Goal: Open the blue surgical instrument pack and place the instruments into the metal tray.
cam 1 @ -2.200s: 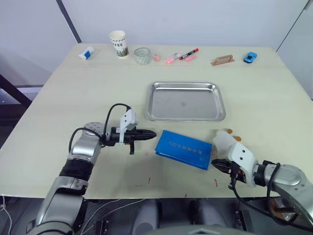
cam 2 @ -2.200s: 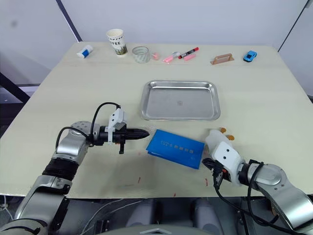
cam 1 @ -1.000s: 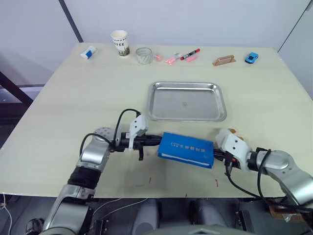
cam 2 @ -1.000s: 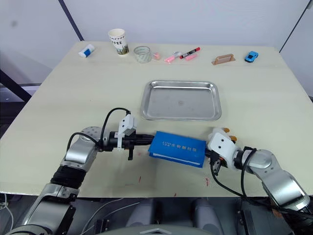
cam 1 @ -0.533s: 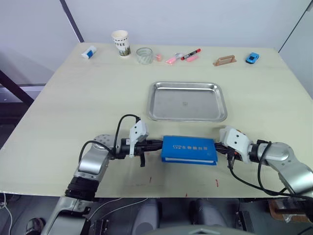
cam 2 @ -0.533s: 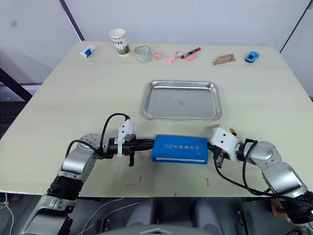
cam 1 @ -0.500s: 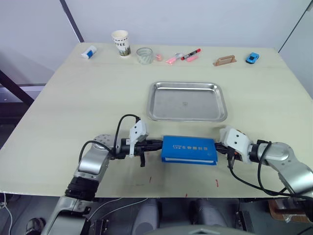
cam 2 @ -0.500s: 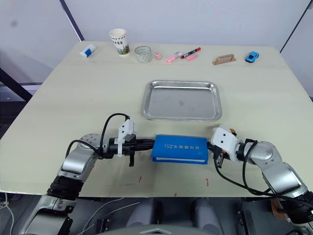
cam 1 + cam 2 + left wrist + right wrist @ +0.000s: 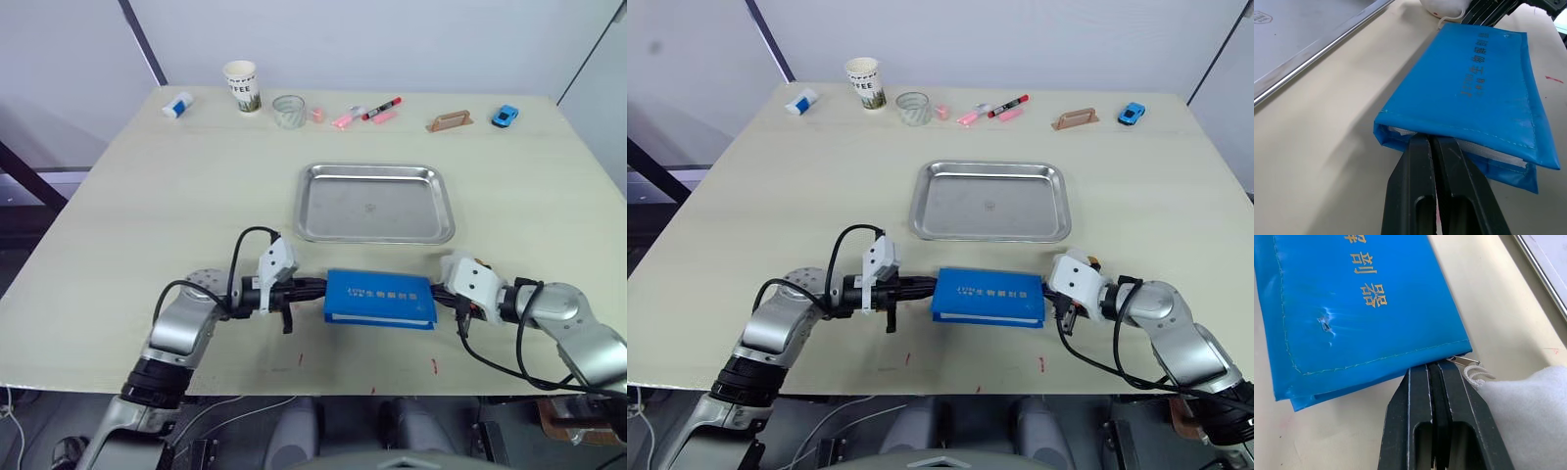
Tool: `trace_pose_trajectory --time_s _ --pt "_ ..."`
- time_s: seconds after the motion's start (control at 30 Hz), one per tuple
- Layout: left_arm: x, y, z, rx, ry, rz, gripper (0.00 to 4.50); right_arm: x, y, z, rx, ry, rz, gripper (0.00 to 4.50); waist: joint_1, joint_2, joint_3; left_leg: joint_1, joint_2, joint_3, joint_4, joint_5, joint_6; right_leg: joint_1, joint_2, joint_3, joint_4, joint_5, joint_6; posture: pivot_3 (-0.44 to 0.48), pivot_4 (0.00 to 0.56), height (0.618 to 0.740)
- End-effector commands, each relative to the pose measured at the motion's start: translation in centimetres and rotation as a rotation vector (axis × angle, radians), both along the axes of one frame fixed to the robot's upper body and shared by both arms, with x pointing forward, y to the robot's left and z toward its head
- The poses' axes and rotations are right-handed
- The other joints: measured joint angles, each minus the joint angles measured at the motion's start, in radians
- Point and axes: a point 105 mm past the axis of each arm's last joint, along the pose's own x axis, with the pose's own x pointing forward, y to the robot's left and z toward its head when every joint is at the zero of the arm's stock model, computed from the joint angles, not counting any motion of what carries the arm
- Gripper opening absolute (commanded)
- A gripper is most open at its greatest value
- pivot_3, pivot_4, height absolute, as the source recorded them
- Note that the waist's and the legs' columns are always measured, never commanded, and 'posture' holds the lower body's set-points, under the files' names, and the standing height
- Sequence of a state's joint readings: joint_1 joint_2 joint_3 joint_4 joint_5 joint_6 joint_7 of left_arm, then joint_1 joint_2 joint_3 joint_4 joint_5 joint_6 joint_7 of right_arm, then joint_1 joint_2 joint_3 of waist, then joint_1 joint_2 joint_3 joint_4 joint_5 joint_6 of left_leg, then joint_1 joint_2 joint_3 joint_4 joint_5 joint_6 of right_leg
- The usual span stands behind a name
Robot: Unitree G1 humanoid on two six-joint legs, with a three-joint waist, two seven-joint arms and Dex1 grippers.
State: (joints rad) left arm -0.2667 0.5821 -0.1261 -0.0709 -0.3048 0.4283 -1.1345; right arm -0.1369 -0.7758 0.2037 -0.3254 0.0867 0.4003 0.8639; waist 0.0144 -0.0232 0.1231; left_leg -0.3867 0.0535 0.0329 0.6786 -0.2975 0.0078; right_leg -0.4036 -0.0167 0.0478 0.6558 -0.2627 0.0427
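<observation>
Near the table's front edge, just near of the empty metal tray (image 9: pixel 374 203), the blue surgical instrument pack (image 9: pixel 380 299) lies shut. I have the left gripper (image 9: pixel 1431 142) and the right gripper (image 9: pixel 1435 368) closed, poked under its two ends — no grip. Next I must pinch a flap and peel. Since two seconds ago both closed in and the pack squared up.

The head's paired cameras look down and forward over the whole table (image 9: pixel 147 196). Each wrist camera sits low, very close, facing an opposite end of the blue surgical instrument pack (image 9: pixel 1474 93), which all four views share.
</observation>
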Motion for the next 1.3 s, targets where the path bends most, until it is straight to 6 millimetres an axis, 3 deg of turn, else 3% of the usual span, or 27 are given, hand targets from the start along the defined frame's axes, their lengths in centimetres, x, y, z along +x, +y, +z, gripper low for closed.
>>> trace_pose_trajectory --time_s 0.03,0.43,0.5,0.57,0.6,0.8,0.83,0.87,1.03,1.3 --pt "-0.4 -0.4 0.8 -0.012 -0.033 -0.035 0.14 0.0 0.1 0.7 0.007 -0.032 0.008 0.0 0.0 0.0 0.0 0.0 0.0 0.0 0.0 0.0 0.0 0.0 0.0 0.0 0.0 0.0 0.0 0.0 0.15 0.74" --pt "-0.3 0.3 -0.9 0.007 -0.019 -0.024 0.14 -1.0 0.4 0.8 0.061 0.031 -0.002 0.0 0.0 0.0 0.0 0.0 0.0 0.0 0.0 0.0 0.0 0.0 0.0 0.0 0.0 0.0 0.0 0.0 0.15 0.74" --pt "-0.5 0.3 -1.0 0.005 -0.007 -0.027 0.67 -1.0 0.3 1.0 0.08 0.048 -0.013 0.0 0.0 0.0 0.0 0.0 0.0 0.0 0.0 0.0 0.0 0.0 0.0 0.0 0.0 0.0 0.0 0.0 0.15 0.74" --pt "-0.4 0.4 -0.9 -0.006 -0.017 -0.009 1.28 -0.9 0.1 1.3 0.094 0.046 -0.031 0.63 0.001 0.0 0.0 0.0 0.0 0.0 0.0 0.0 0.0 0.0 0.0 0.0 0.0 0.0 0.0 0.0 0.15 0.74" --pt "-0.4 0.6 -0.8 -0.011 -0.019 -0.003 1.81 -0.9 0.0 1.4 0.096 0.046 -0.032 0.97 0.001 0.0 0.0 0.0 0.0 0.0 0.0 0.0 0.0 0.0 0.0 0.0 0.0 0.0 0.0 0.0 0.15 0.74" --pt "-0.7 3.1 0.7 -0.048 -0.041 0.065 4.2 -1.9 -1.5 3.5 0.148 0.035 -0.033 3.46 -0.001 0.0 0.0 0.0 0.0 0.0 0.0 0.0 0.0 0.0 0.0 0.0 0.0 0.0 0.0 0.0 0.15 0.74" --pt "-0.8 3.5 1.0 -0.061 -0.039 0.075 4.5 -2.2 -1.8 3.9 0.164 0.033 -0.029 4.0 -0.001 0.0 0.0 0.0 0.0 0.0 0.0 0.0 0.001 0.0 0.0 0.0 0.0 0.0 0.0 0.0 0.15 0.74" --pt "-1.0 4.1 1.3 -0.075 -0.036 0.081 4.5 -2.6 -2.2 4.3 0.185 0.042 -0.034 4.46 -0.001 0.0 0.0 0.0 0.001 0.0 0.0 0.0 0.001 0.0 0.0 0.0 0.0 0.0 0.0 0.0 0.15 0.74" --pt "-2.1 6.8 1.7 -0.086 -0.019 0.111 4.5 -4.1 -3.9 5.3 0.272 0.046 -0.056 4.46 0.001 0.0 0.0 0.0 0.001 0.0 0.0 -0.001 0.001 0.0 -0.001 0.0 0.0 0.0 0.0 0.0 0.15 0.74" --pt "-3.2 8.6 2.4 -0.177 -0.017 0.188 4.5 -6.1 -6.2 5.9 0.34 0.032 -0.086 4.46 0.001 0.0 0.0 0.001 0.001 0.001 0.0 -0.001 0.002 0.001 0.0 0.0 0.0 -0.001 0.0 0.0 0.15 0.74"
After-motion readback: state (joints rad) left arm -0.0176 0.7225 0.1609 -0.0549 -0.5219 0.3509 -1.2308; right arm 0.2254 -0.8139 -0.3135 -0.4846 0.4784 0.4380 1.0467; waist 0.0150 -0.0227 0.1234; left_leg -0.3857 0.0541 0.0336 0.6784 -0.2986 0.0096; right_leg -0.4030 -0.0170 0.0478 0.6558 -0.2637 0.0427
